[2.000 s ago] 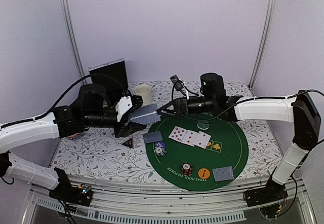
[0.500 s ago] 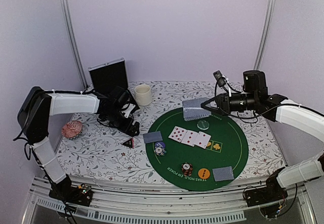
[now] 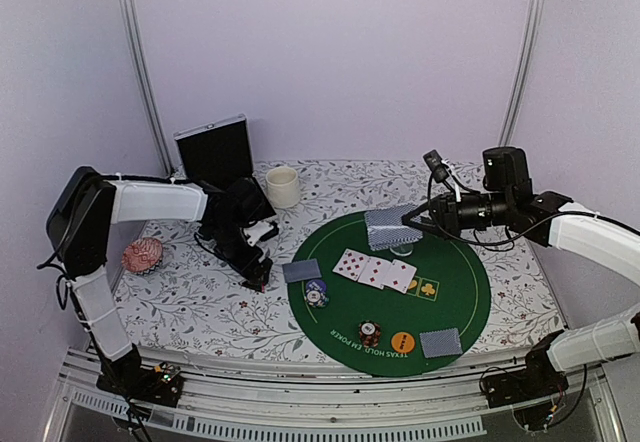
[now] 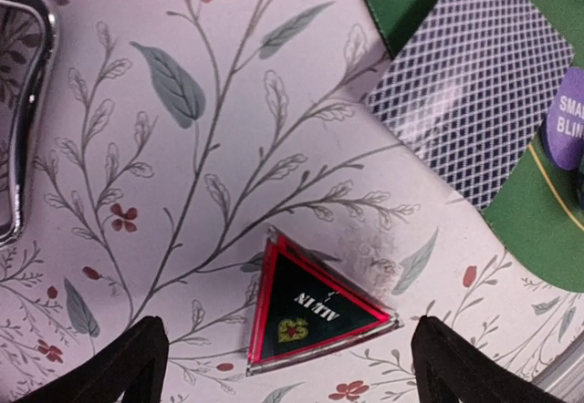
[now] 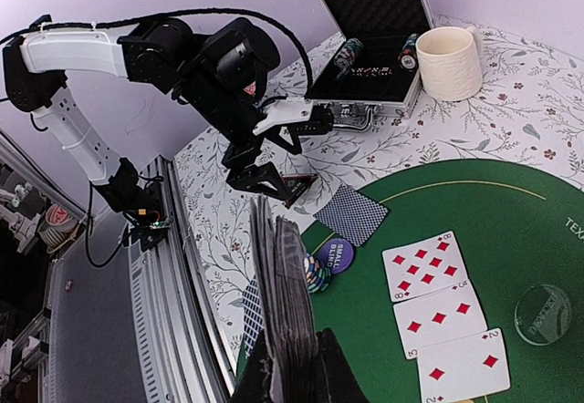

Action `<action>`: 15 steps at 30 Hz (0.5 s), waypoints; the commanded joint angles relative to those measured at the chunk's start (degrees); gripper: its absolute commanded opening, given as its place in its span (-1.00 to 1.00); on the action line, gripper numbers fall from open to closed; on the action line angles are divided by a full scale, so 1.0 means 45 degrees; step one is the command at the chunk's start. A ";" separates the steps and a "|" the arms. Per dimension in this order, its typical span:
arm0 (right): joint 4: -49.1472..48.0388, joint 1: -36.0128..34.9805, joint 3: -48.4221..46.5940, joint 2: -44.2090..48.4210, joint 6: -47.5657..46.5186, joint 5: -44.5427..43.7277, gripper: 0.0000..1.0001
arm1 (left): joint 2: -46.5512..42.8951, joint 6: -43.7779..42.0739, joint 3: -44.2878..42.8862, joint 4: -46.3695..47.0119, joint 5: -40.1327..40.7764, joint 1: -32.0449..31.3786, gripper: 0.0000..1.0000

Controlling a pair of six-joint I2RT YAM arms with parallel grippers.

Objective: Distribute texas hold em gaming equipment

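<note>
The black-red triangular token (image 4: 310, 307) lies flat on the floral cloth. My left gripper (image 4: 287, 353) hangs open over it, one finger on each side, not touching. In the top view this gripper (image 3: 255, 265) is just left of the green mat (image 3: 455, 297). My right gripper (image 5: 297, 376) is shut on a deck of playing cards (image 5: 292, 303), held on edge above the mat's far side (image 3: 392, 227). On the mat lie three face-up diamond cards (image 3: 375, 270), a face-down card (image 3: 300, 270), blue-white chips (image 3: 317, 292), dark red chips (image 3: 369, 333), an orange disc (image 3: 402, 342) and more face-down cards (image 3: 441, 342).
A cream mug (image 3: 283, 186) and an open black case (image 3: 215, 149) stand at the back left. A reddish round object (image 3: 142, 255) sits near the table's left edge. A purple "small blind" disc (image 5: 336, 257) lies beside the chips, and a clear disc (image 5: 542, 314) sits on the mat.
My left arm has pulled back from the deck and come down over the triangular token, jaws open. My right gripper has carried the deck to the right over the mat.
</note>
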State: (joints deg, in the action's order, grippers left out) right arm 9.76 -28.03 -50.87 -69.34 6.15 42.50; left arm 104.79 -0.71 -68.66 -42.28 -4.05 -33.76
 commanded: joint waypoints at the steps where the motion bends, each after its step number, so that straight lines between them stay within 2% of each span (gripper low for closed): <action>1: 0.0130 0.0096 0.0234 0.0411 -0.0181 0.0028 -0.96 | 0.0297 -0.0985 0.0128 0.0184 -0.0348 -0.0658 0.91; 8: -0.0035 0.0096 0.0589 0.0709 -0.0078 -0.0011 -0.96 | 0.0931 -0.1003 0.0216 0.0123 0.0611 -0.1020 0.91; 15: -0.0035 0.0096 0.0567 0.0607 -0.0117 -0.0012 -0.96 | 0.1358 -0.0848 0.0290 -0.0558 0.1593 -0.1590 0.80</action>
State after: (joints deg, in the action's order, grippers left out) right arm 10.24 -27.99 -48.88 -67.61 6.15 42.46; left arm 108.55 -4.40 -68.38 -42.30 0.25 -38.89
